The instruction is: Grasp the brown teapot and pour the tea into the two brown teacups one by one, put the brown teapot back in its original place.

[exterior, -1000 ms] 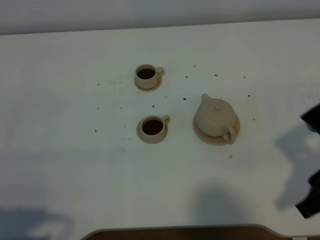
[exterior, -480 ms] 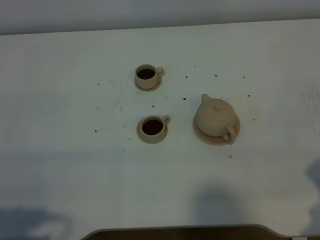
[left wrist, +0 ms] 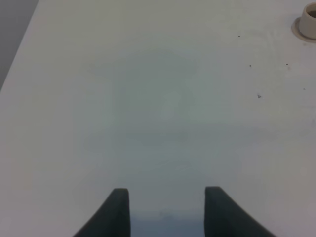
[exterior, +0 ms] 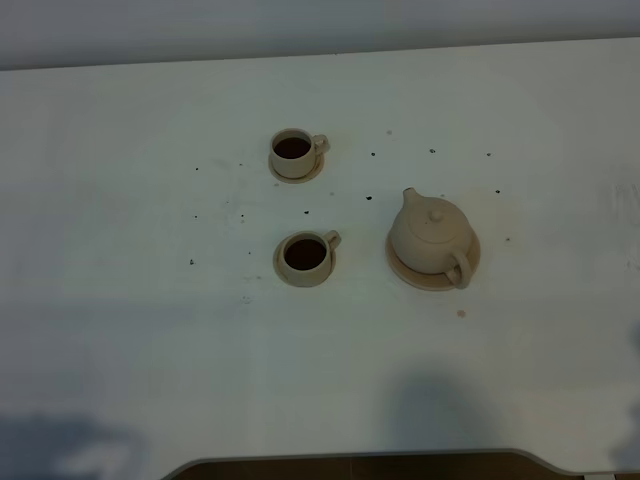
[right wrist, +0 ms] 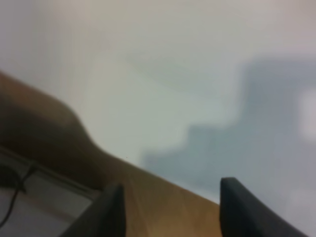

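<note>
The brown teapot (exterior: 432, 238) is seated on its saucer (exterior: 406, 270) beside two filled teacups (exterior: 305, 255); both pincers (left wrist: 167, 210) (right wrist: 172, 210) are spread apart, nothing gripped.

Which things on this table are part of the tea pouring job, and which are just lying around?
Part of the job:
- brown teapot
- its wide saucer
- far teacup, holding dark tea
- near teacup, holding dark tea

Just lying about:
- dark specks scattered on the white table

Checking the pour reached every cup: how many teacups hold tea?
2: the far teacup and the near teacup, both left of the teapot, each dark inside. None looks hidden.
</note>
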`<state>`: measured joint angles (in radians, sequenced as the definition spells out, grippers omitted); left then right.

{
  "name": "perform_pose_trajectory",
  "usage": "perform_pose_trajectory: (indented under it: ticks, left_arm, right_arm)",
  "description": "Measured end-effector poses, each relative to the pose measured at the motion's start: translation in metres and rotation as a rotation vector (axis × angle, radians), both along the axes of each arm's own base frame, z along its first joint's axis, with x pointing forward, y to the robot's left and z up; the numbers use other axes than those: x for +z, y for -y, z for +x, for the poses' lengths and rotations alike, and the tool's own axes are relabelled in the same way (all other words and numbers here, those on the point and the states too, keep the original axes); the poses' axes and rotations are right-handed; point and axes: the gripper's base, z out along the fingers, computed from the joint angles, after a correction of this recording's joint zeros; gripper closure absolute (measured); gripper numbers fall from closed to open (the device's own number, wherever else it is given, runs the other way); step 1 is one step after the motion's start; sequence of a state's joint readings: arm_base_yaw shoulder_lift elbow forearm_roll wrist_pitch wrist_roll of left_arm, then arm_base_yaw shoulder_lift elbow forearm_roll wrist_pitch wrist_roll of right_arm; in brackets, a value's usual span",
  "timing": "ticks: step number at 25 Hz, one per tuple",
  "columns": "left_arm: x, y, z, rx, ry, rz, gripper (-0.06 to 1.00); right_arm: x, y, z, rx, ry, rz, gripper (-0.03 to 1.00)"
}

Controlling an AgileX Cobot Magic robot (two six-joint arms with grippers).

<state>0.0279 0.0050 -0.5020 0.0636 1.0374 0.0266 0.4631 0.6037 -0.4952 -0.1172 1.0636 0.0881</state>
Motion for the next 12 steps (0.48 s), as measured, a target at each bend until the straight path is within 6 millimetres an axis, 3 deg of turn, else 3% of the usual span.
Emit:
perform_pose_trajectory:
  ticks: [5,12]
  left_arm:
    - [0.0,0.0,0.0,0.0,0.0,0.0,0.58]
    - [0.0,0.0,0.0,0.0,0.0,-0.001,0.58]
  right_arm:
    - [0.008,0.023,-0.009,-0.24,0.101,0.035,0.51]
    - [0.02,0.037,-0.042,-0.432,0.328,0.081,0.51]
